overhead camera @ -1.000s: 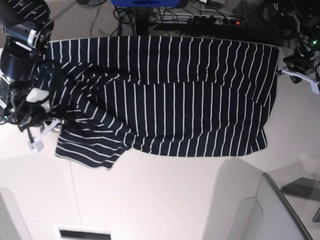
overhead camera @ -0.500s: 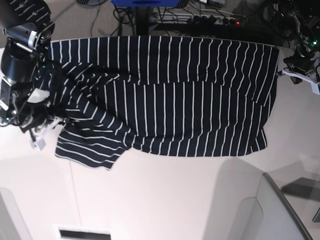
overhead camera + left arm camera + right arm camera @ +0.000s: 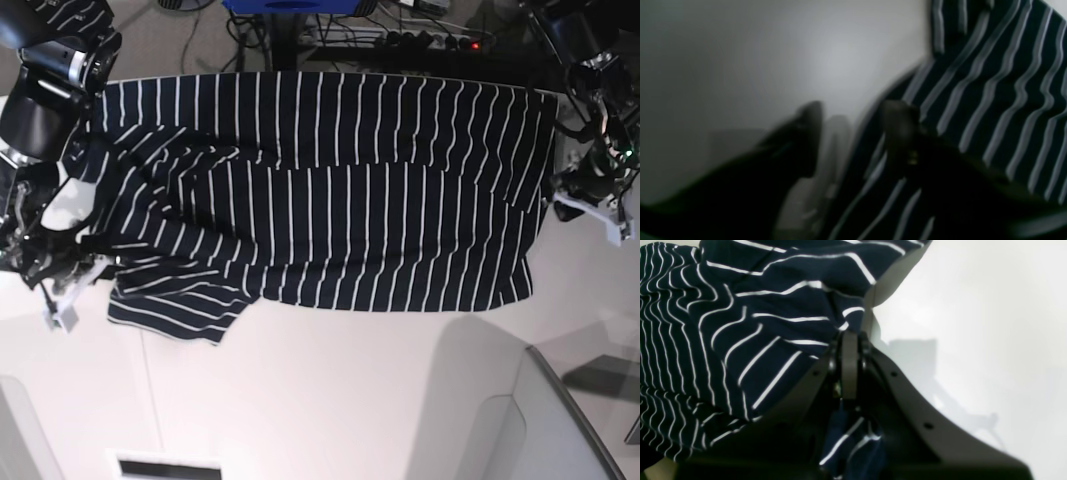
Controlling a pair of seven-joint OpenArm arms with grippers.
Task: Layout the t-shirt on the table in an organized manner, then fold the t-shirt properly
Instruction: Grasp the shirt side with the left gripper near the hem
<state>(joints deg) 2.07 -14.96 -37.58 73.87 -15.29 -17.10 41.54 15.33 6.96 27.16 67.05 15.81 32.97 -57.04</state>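
The dark t-shirt [image 3: 330, 190] with thin white stripes lies spread across the far half of the white table [image 3: 330, 400]; its left part is still rumpled. At the base view's left, my right gripper [image 3: 85, 268] is shut on the shirt's left edge. The right wrist view shows the fingers [image 3: 848, 353] pressed together, with striped cloth [image 3: 740, 323] pinched between them and hanging below. At the shirt's right edge my left gripper [image 3: 565, 200] stands open. In the blurred left wrist view its gripper [image 3: 853, 133] has its fingers apart, one over the striped fabric [image 3: 990, 100].
Cables and a power strip [image 3: 420, 40] lie beyond the table's far edge, beside a blue object [image 3: 290, 5]. A grey raised shape [image 3: 520, 420] fills the near right corner. A small dark slot [image 3: 165, 467] sits at the near edge.
The right gripper closed on the shirt's left edge. The left arm moved nearer along the right edge and opened.
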